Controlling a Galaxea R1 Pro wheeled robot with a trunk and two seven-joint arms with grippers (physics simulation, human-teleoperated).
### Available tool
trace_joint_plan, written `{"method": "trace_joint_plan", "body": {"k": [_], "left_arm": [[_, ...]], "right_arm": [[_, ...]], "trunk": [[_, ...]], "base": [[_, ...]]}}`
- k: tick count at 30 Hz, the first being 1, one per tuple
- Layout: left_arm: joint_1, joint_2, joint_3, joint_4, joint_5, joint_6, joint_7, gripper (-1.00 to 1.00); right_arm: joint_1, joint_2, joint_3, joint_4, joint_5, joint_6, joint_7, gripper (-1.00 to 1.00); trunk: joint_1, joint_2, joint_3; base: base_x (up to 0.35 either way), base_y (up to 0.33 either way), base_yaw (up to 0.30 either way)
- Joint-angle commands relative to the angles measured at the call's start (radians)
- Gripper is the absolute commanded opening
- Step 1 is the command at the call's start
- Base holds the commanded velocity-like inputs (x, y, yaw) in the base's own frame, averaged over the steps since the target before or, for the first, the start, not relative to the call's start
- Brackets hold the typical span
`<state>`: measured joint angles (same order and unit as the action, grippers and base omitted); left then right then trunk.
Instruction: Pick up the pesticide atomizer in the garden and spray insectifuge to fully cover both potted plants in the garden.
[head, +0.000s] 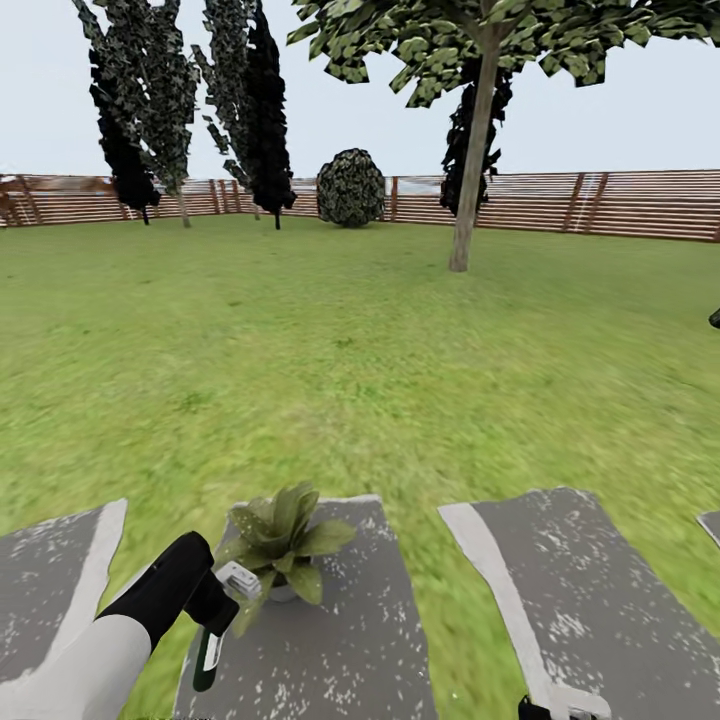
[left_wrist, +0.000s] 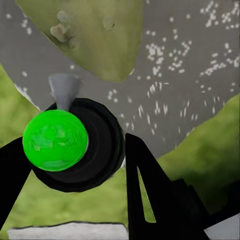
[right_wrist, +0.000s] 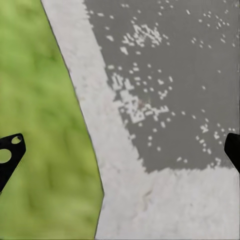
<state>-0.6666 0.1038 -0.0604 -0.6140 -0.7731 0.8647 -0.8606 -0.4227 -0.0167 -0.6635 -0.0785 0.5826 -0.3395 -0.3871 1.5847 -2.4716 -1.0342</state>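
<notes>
With the left tool (head: 215, 600) pinching the pesticide atomizer (head: 222, 615) just beside the potted plant (head: 280, 540), its head could knock the leaves or mist only the near side, while the right tool (right_wrist: 120, 150) hangs spread.

- An outdoor garden, fenced on the far side, under a pale, even sky (head: 620, 110).
- Green lawn (head: 350, 340) across most of the ground, blotchy and slightly uneven in colour.
- Flat grey stepping stones (head: 590, 590) set into the grass in a row, speckled white, with paler edges.
- Brown slatted wooden fence (head: 600, 203) along the back, running the full width.
- Tall dark cypress-like trees (head: 255, 110) near the fence, a rounded shrub (head: 351, 187) beside them, and a leafy tree with a slender pale trunk (head: 473, 160) on the lawn.
- One small potted plant (head: 283, 540) with broad green leaves on a stone.
</notes>
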Motion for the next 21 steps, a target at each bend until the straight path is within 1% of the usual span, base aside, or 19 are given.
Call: {"method": "trace_joint_plan", "body": {"k": [1, 11, 15, 17, 21], "left_arm": [[-0.001, 0.0, -0.003, -0.001, -0.01, 0.002, -0.005, -1.0], [-0.001, -0.001, -0.003, -0.001, -0.009, 0.002, 0.0, -1.0], [-0.001, -0.006, -0.004, -0.001, -0.009, 0.002, 0.0, -1.0], [-0.001, -0.007, -0.004, -0.001, -0.009, 0.002, 0.0, -1.0], [-0.001, -0.007, -0.004, -0.001, -0.009, 0.002, 0.0, -1.0]], "right_arm": [[-0.001, 0.0, -0.008, 0.002, 0.01, -0.004, -0.002, 1.0], [-0.001, 0.0, -0.008, 0.002, 0.01, -0.004, -0.002, 1.0], [-0.001, 0.0, -0.008, 0.002, 0.01, -0.005, -0.002, 1.0], [-0.001, 0.0, -0.008, 0.002, 0.01, -0.005, -0.002, 1.0], [-0.001, -0.001, -0.008, 0.002, 0.011, -0.005, -0.001, 1.0]], "trunk": [[0.0, 0.0, -0.001], [0.0, 0.0, -0.001], [0.0, 0.0, -0.001], [0.0, 0.0, -0.001], [0.0, 0.0, -0.001]], "base": [[0.094, -0.273, 0.276], [0.095, -0.273, 0.276], [0.111, -0.273, 0.272], [0.095, -0.273, 0.127], [0.016, -0.275, 0.016]]}}
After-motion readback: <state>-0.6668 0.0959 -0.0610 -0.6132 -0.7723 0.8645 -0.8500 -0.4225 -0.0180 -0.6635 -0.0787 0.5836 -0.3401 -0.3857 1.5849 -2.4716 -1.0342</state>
